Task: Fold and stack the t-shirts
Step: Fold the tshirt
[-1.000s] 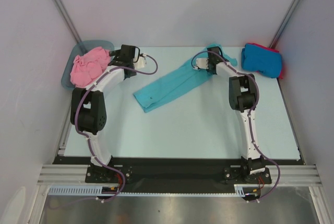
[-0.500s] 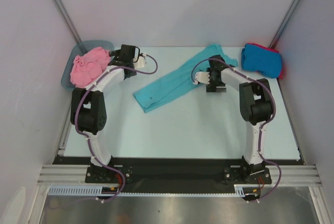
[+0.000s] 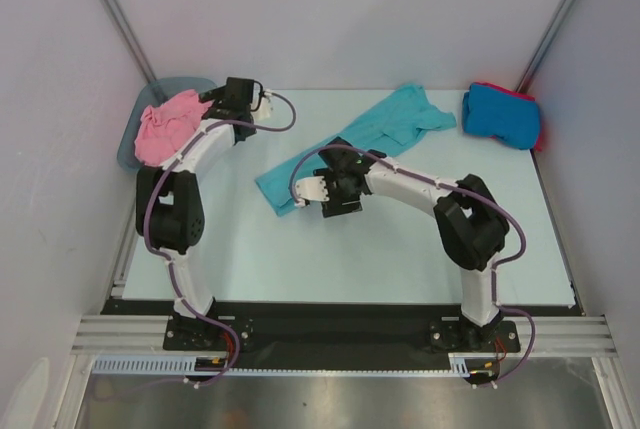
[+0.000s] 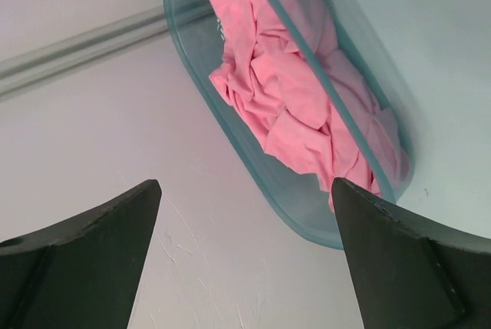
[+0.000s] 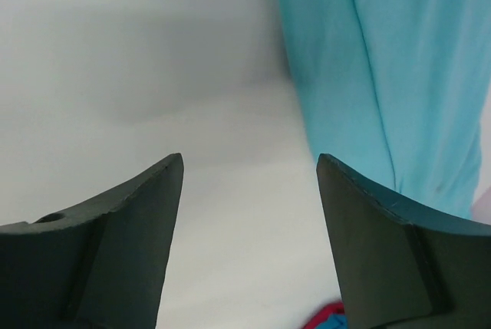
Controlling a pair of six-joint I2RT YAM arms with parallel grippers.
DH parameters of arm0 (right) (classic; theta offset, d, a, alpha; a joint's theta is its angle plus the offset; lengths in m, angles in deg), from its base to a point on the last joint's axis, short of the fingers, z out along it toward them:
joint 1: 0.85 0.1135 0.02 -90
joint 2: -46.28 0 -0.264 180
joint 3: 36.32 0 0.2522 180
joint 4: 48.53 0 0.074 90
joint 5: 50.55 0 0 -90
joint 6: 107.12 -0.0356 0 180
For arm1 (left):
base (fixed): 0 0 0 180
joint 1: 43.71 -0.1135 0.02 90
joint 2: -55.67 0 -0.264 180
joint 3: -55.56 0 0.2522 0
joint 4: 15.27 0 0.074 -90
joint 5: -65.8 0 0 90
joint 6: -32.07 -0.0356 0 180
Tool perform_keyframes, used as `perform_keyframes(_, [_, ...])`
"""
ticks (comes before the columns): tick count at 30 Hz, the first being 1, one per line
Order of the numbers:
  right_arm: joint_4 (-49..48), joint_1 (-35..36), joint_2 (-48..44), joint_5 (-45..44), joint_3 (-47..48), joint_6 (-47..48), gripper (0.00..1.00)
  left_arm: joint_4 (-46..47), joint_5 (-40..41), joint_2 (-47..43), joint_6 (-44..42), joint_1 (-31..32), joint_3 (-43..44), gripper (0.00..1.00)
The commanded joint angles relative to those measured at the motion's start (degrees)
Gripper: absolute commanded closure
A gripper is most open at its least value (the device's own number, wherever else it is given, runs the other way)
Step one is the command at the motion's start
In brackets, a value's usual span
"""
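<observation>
- Shirt in teal is laid out slantwise across the table, its far end now let go beside the folded blue shirt.
- The right gripper has been swung from that far end to the near-left end, jaws apart and empty.
- A fresh grasp for folding is judged likely.
- The left gripper is held agape over the pink shirt in the tub.

Teal shirt, pink shirt, blue shirt, seemingly red shirt

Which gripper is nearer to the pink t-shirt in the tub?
Left. The left gripper hangs right beside the pink t-shirt at the tub; the right gripper is mid-table, by the near end of the teal t-shirt.
</observation>
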Motion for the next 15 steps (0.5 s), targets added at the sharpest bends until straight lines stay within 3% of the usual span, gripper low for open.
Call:
perform_keyframes(1, [-0.39, 1.5, 3.77, 2.79, 4.39, -4.07, 0.25, -1.75, 3.29, 0.99, 5.52, -2.08, 4.59, 0.0])
perform_keyframes(9, [-3.11, 7.92, 8.35, 4.2, 6.5, -4.95, 0.26, -5.53, 8.03, 0.29, 21.58, -8.66, 8.11, 0.0])
perform_keyframes(15, [-5.92, 12.4, 11.68, 4.46, 9.39, -5.22, 0.28, -9.4, 3.56, -3.49, 29.43, -11.83, 6.27, 0.0])
